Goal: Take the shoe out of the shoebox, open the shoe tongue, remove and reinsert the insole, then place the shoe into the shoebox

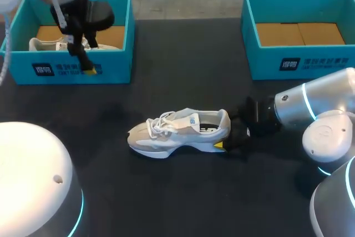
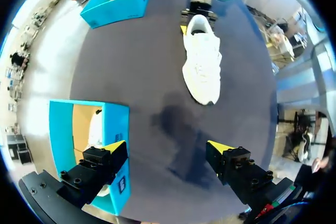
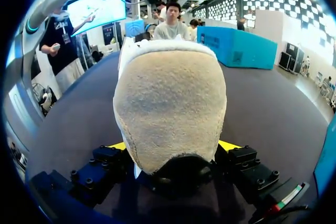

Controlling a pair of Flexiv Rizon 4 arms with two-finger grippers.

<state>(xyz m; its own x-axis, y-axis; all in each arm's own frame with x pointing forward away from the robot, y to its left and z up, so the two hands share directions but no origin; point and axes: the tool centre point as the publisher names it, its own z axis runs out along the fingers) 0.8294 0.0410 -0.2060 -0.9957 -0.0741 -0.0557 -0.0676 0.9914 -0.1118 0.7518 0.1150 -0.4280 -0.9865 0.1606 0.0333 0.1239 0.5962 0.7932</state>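
1. Table (image 1: 183, 59): dark top that carries everything below.
2. Right shoebox (image 1: 310, 62): teal, at the far right, with only a cardboard floor showing inside.
3. Left shoebox (image 1: 77, 73): teal, at the far left, with a second pale shoe (image 1: 41, 44) lying in it.
4. Shoe (image 1: 172, 134): white and beige trainer, out of any box. It stands sole-down mid-table, well apart from both boxes, with its toe towards the left arm's side and its heel towards the right arm.
5. Right gripper (image 3: 173, 148): low at the heel, with a yellow tip on each flank. It appears to be pinching the heel counter between them.
6. Left gripper (image 2: 165, 146): fingers spread and holding nothing. It hangs over the front wall of the left shoebox, far from the shoe.
7. Laces (image 1: 161, 121): loosely tied over the tongue.

Handling note, as a judgement: the step in hand looks like opening the tongue.
- The right gripper's pinch should hold the sole flat on the table and not tip it.
- The left gripper needs to travel to the collar and take the tongue's top edge behind the laces, not the laces themselves.
- It should then draw the tongue up and towards the toe, gently enough that the heel does not slide out of the pinch.
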